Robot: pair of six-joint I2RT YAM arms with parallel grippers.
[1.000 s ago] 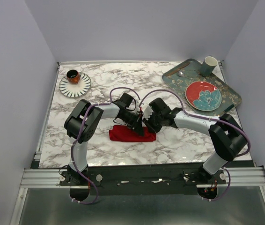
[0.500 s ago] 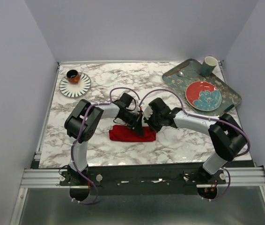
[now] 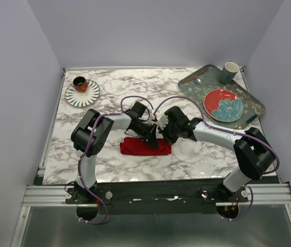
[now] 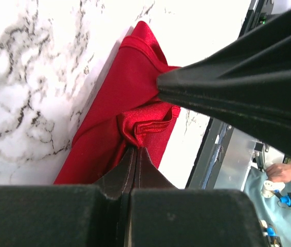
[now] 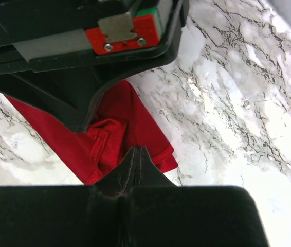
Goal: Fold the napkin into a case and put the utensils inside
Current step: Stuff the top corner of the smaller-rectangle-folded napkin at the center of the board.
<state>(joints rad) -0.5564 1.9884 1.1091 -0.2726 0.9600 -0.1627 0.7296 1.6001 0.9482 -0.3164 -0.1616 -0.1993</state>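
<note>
At the far left corner of the marble table point(image 3: 197, 159) sits a striped saucer point(image 3: 89, 95) with a dark cup point(image 3: 80, 83) on it, well apart from everything else. Toward the middle, nearer the front edge, the napkin point(image 3: 140, 147) lies flat as a narrow red strip, its long side running left to right. The left gripper point(image 4: 133, 150) reaches down onto the strip's right half with its fingers clenched together, pinching a small raised fold of the red cloth at their tips. Just beside it, the right gripper point(image 5: 135, 150) comes in from the other side, its fingers also pressed tight together with the tips at the cloth's right end; whether any cloth is caught between them cannot be told. At the far right a patterned teal tray point(image 3: 253, 103) holds a round red plate point(image 3: 223, 104), a pale green cup point(image 3: 230, 72) and, at its far left corner, the utensils point(image 3: 196, 78), too small to tell apart.
</note>
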